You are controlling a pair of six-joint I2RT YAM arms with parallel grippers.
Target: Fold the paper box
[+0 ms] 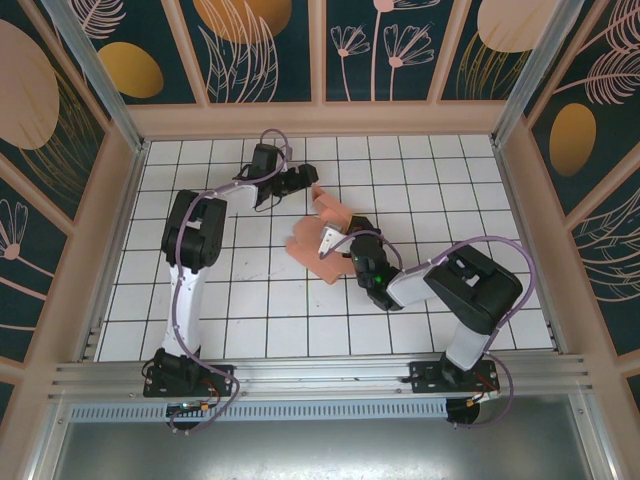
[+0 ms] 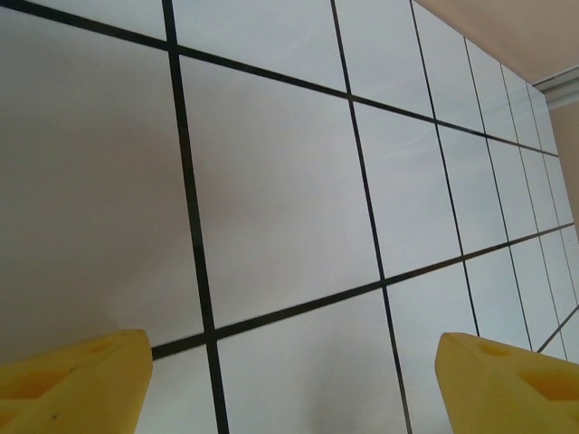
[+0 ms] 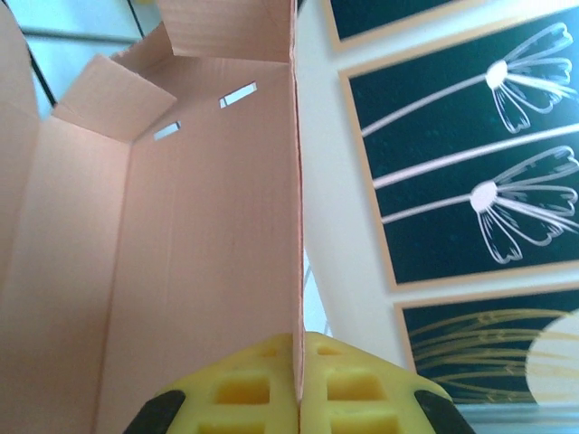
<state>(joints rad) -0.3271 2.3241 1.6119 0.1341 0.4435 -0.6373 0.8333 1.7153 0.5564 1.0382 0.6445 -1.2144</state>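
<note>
Top external view: salmon paper box (image 1: pixel 305 245) sits mid-bench, partly folded, its right side hidden under the right tool (image 1: pixel 338 240).
Right wrist view has that tool's yellow pads (image 3: pixel 244 389) clamped together on one upright box wall, with the left wall cut off. The left tool (image 1: pixel 303 180) hangs just beyond the box, fingers (image 2: pixel 72 380) apart over bare bench (image 2: pixel 271 181) tiles.

Plain salmon-pink paper box (image 1: pixel 305 243) against a white table (image 1: pixel 250 300) ruled with thin black grid lines. Walls (image 1: pixel 400 50) of dark teal panels carry pale pink flower outlines and gold ovals (the frames are peach). The left arm (image 1: pixel 190 245) and right arm (image 1: pixel 475 285) are black and white with purple cables (image 1: pixel 486 239). The left gripper (image 2: pixel 289 389) and right gripper (image 3: pixel 297 384) have bright yellow fingers (image 2: pixel 72 384).
</note>
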